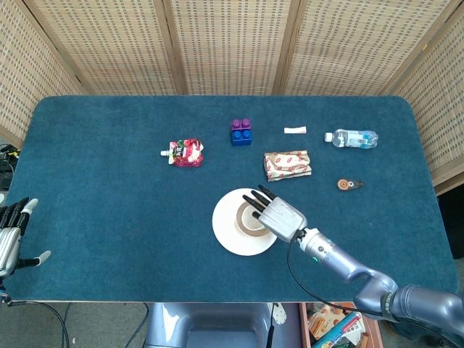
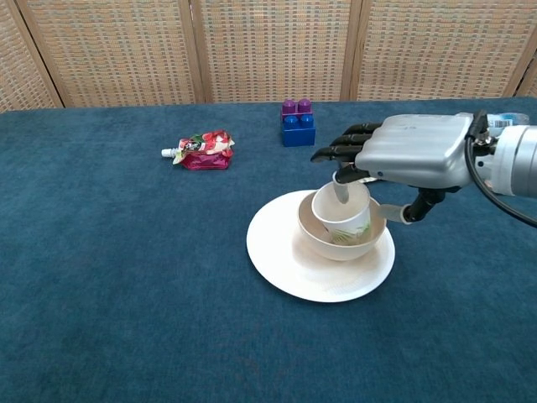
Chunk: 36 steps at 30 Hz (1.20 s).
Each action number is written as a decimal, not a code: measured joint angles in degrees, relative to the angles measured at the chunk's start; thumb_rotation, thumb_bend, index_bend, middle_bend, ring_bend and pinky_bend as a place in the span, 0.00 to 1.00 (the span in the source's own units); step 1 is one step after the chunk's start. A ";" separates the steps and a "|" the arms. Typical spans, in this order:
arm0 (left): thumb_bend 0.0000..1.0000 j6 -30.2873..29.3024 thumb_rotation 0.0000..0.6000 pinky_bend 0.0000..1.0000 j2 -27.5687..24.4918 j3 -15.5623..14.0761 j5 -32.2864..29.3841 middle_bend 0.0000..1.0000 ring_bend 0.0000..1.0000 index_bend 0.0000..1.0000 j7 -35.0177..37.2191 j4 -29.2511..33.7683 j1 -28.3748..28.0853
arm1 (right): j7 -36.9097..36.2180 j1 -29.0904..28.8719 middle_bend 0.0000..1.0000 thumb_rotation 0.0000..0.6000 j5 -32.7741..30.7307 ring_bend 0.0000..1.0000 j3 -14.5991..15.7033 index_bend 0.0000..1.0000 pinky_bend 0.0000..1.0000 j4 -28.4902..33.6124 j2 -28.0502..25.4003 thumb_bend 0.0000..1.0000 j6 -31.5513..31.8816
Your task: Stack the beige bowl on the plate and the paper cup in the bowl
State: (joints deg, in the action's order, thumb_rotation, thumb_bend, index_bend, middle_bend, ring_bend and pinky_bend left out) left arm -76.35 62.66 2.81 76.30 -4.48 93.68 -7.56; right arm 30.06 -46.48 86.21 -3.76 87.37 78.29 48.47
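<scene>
Release: the right hand (image 2: 411,151) has let go of the paper cup (image 2: 341,214), one finger dipped inside the mouth and the thumb clear of the outer wall on the right, so the hand is not clamped on the cup.
Cup: it sits down inside the beige bowl (image 2: 361,242), roughly upright with a slight tilt; whether its base rests on the bowl's floor cannot be told from either view.
Bowl: it stands on the plate (image 2: 277,256), a little right of the plate's middle.
Plate: it lies on the blue bench (image 2: 126,277), near the front centre.
Left hand: the left hand (image 1: 10,233) waits at the near left edge of the bench, fingers apart and holding nothing.
Stage (my reading): the bowl step looks done and the cup step is at its release.
Risk, finger: the finger inside the cup could drag the rim as the hand lifts, tipping the light cup over the bowl's edge.
Risk, thumb: the thumb stands close to the bowl's right rim (contact is unclear), so a sideways exit could nudge the bowl across the plate.
Risk, drop: if the cup's base is not down, it could still topple.
Nearby: a red pouch (image 2: 200,149) and a blue and purple block (image 2: 297,123) lie farther back, well apart from the stack.
</scene>
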 measured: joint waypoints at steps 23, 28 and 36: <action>0.00 0.24 1.00 0.00 -0.10 -0.28 0.54 0.00 0.00 0.00 0.18 0.23 -0.14 | -5.30 10.45 0.00 1.00 9.74 0.00 5.56 0.12 0.00 11.54 -17.48 0.49 17.85; 0.00 0.11 1.00 0.00 -0.12 -0.38 0.97 0.00 0.00 0.00 0.24 0.38 -0.16 | -11.56 14.56 0.00 1.00 12.40 0.00 7.40 0.12 0.00 8.22 -19.00 0.49 23.72; 0.00 -1.08 1.00 0.00 -0.48 -0.82 2.70 0.00 0.00 0.00 1.09 0.71 0.26 | -20.77 19.92 0.00 1.00 11.00 0.00 8.94 0.00 0.00 -1.39 -16.49 0.00 27.20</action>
State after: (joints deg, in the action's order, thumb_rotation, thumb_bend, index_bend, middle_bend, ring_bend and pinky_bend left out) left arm -77.43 62.18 1.99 79.00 -3.39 94.39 -7.29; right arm 9.29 -26.56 97.21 5.18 85.98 61.80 75.67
